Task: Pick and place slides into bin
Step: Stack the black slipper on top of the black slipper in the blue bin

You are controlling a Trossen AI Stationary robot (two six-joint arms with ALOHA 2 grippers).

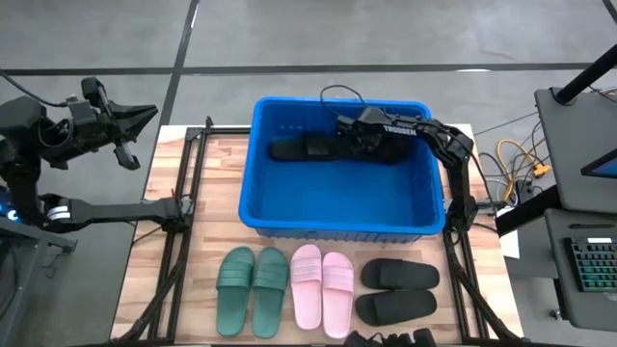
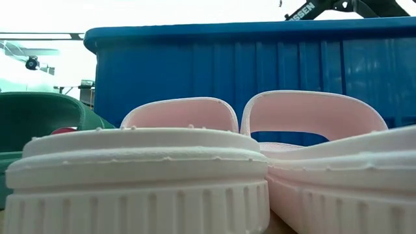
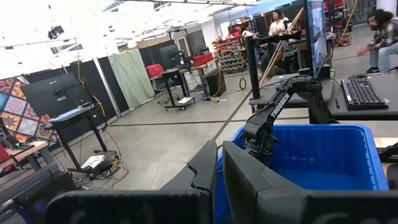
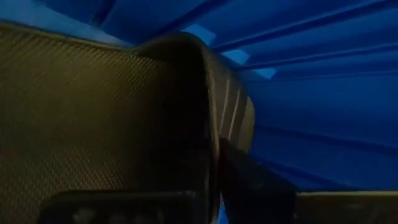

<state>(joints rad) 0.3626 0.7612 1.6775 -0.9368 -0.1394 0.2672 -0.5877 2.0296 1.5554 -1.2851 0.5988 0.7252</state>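
Reaching into the bin, the right end effector sits in the upper middle of the high view, and we see it closed on a black slide that lies along the far inner wall of the blue crate. In the right wrist view this black slide fills the left and middle of the frame, its textured surface very close to the camera, with the blue ribbed wall of the bin behind it. The right arm comes in from the right side of the high view and bends over the bin rim.

Lower in the high view, three pairs of slides rest on the wooden counter just below the bin: the dark green pair at the lower left, the pink pair in the lower middle, and another black pair at the lower right. In the low view the pink pair stands very near the camera, in front of the bin wall.

The left end effector waits at the upper left of the high view, beyond the counter edge, with its fingers closed and nothing between them.
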